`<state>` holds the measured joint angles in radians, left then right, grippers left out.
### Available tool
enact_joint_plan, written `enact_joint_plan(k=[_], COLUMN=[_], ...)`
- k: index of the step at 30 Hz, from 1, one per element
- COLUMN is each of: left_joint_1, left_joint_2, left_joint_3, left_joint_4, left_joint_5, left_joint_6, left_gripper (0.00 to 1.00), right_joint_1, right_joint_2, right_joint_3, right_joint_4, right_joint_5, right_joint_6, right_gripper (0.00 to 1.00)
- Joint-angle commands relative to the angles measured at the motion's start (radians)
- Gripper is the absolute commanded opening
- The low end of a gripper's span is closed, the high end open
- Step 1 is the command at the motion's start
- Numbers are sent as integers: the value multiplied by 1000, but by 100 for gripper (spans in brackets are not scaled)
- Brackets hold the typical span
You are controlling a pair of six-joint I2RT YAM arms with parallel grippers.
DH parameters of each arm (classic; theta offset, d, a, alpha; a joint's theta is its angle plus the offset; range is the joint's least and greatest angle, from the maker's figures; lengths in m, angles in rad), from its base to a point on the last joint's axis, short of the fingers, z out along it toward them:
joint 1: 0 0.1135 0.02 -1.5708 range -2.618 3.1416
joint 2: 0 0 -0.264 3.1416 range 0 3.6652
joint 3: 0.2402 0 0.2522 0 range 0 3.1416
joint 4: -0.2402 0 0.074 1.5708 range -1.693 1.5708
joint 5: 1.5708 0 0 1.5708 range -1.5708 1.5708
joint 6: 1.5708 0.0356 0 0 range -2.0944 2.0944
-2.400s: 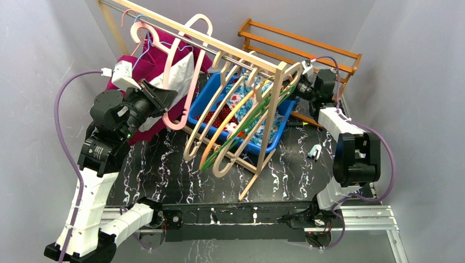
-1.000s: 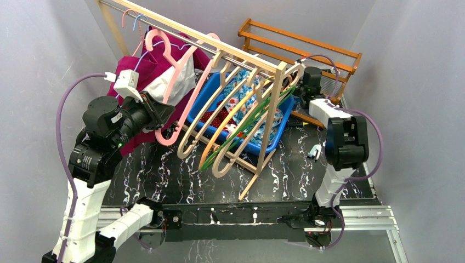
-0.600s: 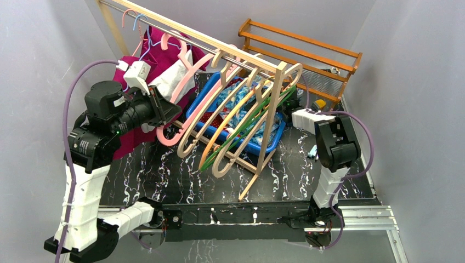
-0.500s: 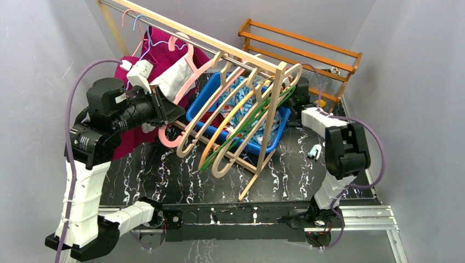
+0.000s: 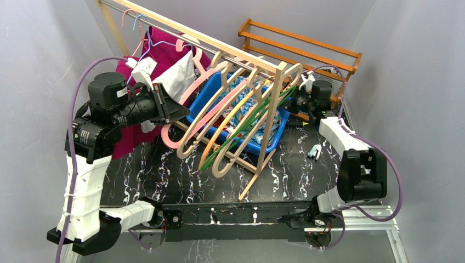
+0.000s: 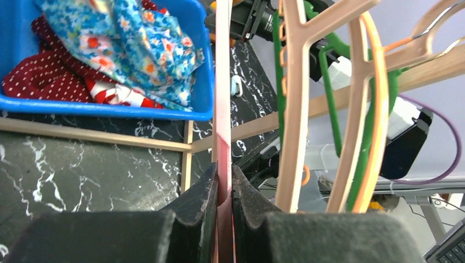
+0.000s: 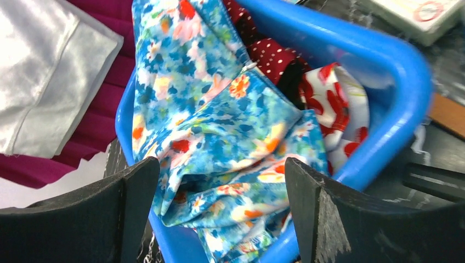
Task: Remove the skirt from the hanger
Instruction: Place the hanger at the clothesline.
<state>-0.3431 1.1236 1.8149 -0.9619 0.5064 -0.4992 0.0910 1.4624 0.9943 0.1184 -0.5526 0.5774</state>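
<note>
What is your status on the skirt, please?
Left gripper shut on pink hanger. Right gripper open over blue bin; floral skirt inside, off hanger. Wooden hangers alongside.

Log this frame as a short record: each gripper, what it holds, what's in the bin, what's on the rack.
left gripper: shut on pink hanger
right gripper: open, empty, above blue bin
bin contents: blue floral garment, red dotted fabric, red-and-white fabric
rack: bare hangers; magenta garment and white garment at its left end
</note>
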Motion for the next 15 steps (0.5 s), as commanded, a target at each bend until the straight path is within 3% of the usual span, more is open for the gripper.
enact_joint_plan(k=[1, 9, 15], left_joint_1=[4, 4, 4], left_joint_2=[15, 41, 63], left_joint_3=[76, 87, 108], left_joint_4=[74, 145, 152], left_joint_5=[118, 167, 119], left_joint_6=[10, -61, -79], left_gripper=[0, 0, 0], right_joint_1=[-46, -52, -55], right_joint_2=[-110, -178, -190], right_joint_3=[-10, 2, 5], right_joint_4=[-23, -69, -74], right_joint_5=[-13, 9, 13], right_joint_6=[-47, -85, -94], right_gripper=[93, 95, 95])
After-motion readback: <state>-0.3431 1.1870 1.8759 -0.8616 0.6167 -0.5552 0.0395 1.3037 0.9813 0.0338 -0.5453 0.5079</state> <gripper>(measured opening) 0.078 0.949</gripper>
